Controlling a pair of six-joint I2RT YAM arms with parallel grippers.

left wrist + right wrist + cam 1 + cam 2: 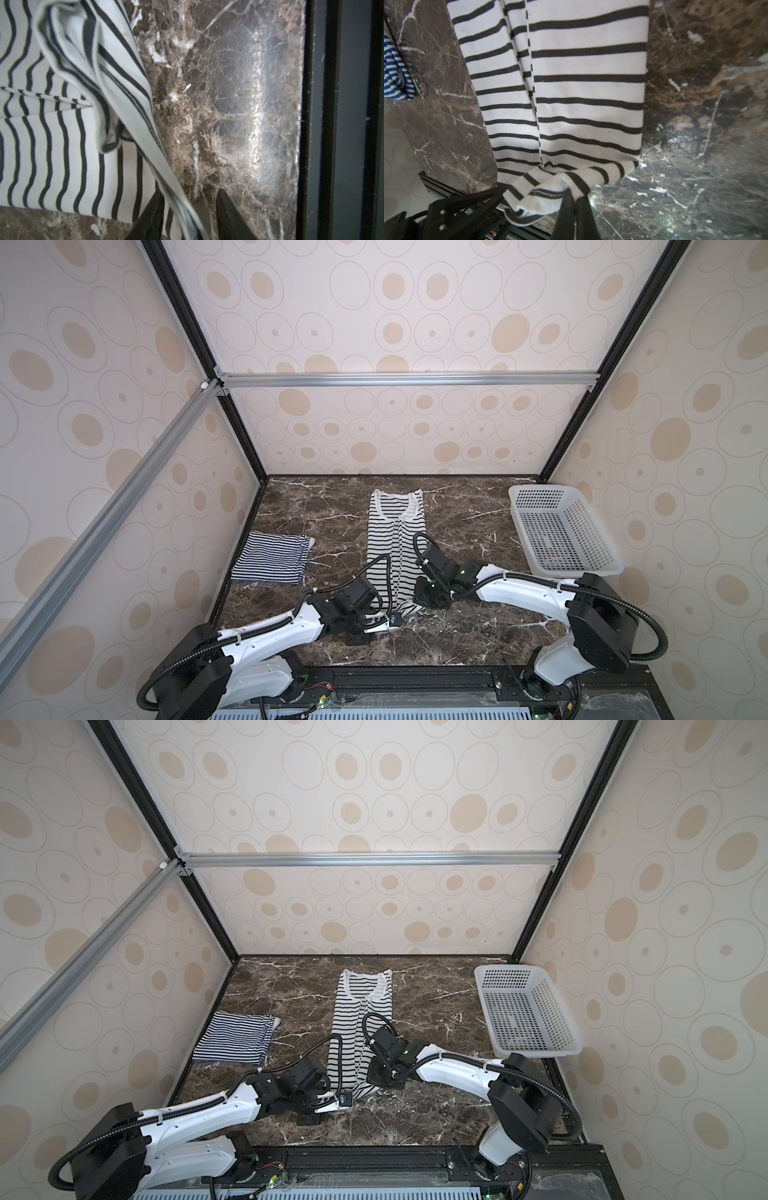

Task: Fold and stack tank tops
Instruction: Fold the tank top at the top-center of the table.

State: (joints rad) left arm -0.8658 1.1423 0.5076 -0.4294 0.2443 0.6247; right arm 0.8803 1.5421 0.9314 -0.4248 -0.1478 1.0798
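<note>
On the marble counter [457,639] the white tank top [395,531] lies central, folded lengthwise, its near hem [550,199] pinched by the right jaws, with the left jaws spread astride it and probably needing to close before the crosswise fold.

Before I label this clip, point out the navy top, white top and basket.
navy top [272,558]: a top view, folded middle.
white top [392,526]: a top view, chest panel.
basket [540,489]: a top view, far rim.
</note>
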